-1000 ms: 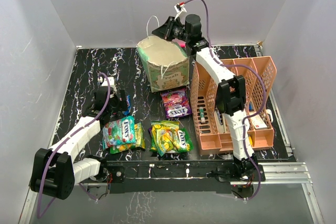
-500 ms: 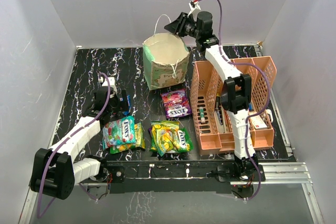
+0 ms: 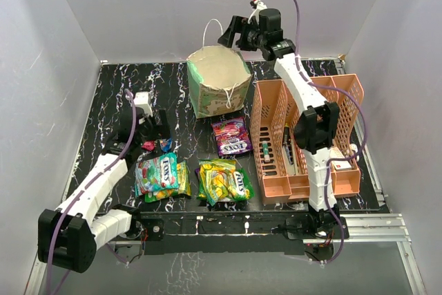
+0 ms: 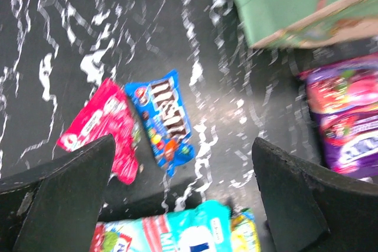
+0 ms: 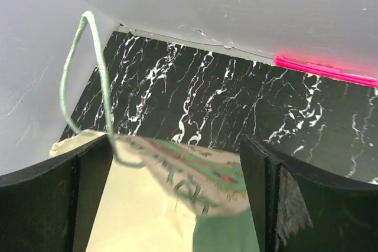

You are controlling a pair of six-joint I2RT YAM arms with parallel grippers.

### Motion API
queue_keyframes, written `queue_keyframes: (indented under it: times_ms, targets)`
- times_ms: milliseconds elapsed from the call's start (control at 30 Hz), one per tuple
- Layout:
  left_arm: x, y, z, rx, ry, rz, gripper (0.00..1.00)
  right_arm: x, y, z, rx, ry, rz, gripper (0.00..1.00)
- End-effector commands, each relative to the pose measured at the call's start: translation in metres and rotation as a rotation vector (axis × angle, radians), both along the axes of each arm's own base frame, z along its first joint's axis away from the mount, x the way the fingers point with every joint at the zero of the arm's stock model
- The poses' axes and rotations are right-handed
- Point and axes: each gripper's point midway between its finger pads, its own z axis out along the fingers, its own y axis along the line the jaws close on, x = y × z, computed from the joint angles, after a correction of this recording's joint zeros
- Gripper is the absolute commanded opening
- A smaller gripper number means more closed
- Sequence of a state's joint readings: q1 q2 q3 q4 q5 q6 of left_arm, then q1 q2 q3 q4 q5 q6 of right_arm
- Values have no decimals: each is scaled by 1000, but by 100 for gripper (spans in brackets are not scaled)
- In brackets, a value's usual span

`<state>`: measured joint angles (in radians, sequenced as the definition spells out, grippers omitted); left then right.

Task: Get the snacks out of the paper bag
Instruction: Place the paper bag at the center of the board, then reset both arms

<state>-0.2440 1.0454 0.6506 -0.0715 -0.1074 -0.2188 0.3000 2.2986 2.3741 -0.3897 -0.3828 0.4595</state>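
Two packets [image 4: 165, 123] were just released by spread left gripper [image 4: 183, 144]; spread right gripper [image 5: 174, 146] was lifted off likely-emptied bag [image 3: 217, 91].

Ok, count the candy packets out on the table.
At least 6: purple packet before the paper bag, yellow packets and teal packet at the near edge, small red packet and blue packet by the left gripper. Others may hide underneath.

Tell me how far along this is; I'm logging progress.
Out: purple packet, yellow packets, teal packet, red packet, blue packet. In hand: nothing; left pincer and right pincer are open, the right over the paper bag. To do: cannot tell if anything is inside.
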Motion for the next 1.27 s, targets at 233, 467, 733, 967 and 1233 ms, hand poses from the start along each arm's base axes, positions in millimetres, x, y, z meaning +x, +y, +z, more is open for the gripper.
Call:
queue_keyframes:
  times_ms: [233,467,733,967,1233]
  targets:
    - [14,-65,154,-299,-196,-236,98,-90,-37,101,-106,-89,12,98]
    - [-5,-76,271,-335,-405,-371,98,-183,-76,114,-215,-46,5,98]
    - [-56,-37,384,-178,-672,-315,98,-310,-143,178,-231,-335,-152,98]
    - [-82,6,429,-103,-834,-132,98,-375,-182,221,-146,-441,-297,98]
    - [-80,5,430,-113,-872,-128,98,-363,-198,218,-170,-408,-403,98]
